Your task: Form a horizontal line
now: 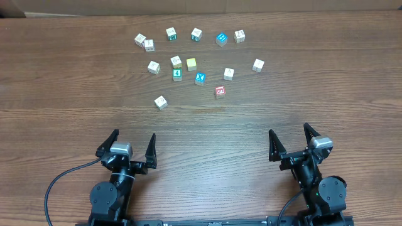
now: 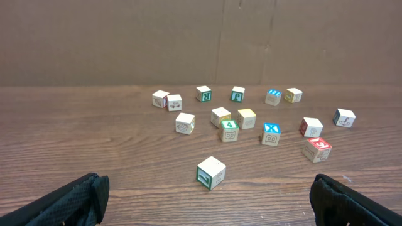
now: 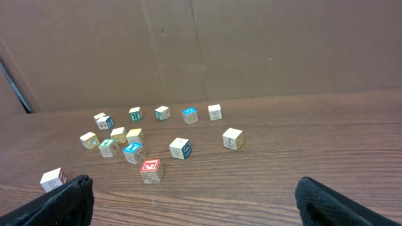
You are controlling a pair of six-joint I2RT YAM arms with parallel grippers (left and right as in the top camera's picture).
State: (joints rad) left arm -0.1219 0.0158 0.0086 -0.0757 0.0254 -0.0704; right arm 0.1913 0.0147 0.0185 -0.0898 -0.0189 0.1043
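You are looking at evenly lit pictures. Soft light is coming from above, and the wooden table (image 1: 63, 75) is looking matte and evenly bright. The blocks (image 1: 191, 64) are casting only faint, short shadows at their bases. The overhead view is appearing sharp from edge to edge. In both wrist views the black fingers (image 2: 63, 201) in the bottom corners are appearing soft and dark, and the far blocks' markings are blurring.

Wood-grain table (image 1: 63, 81), small cubes (image 1: 191, 64) scattered loosely across its far half
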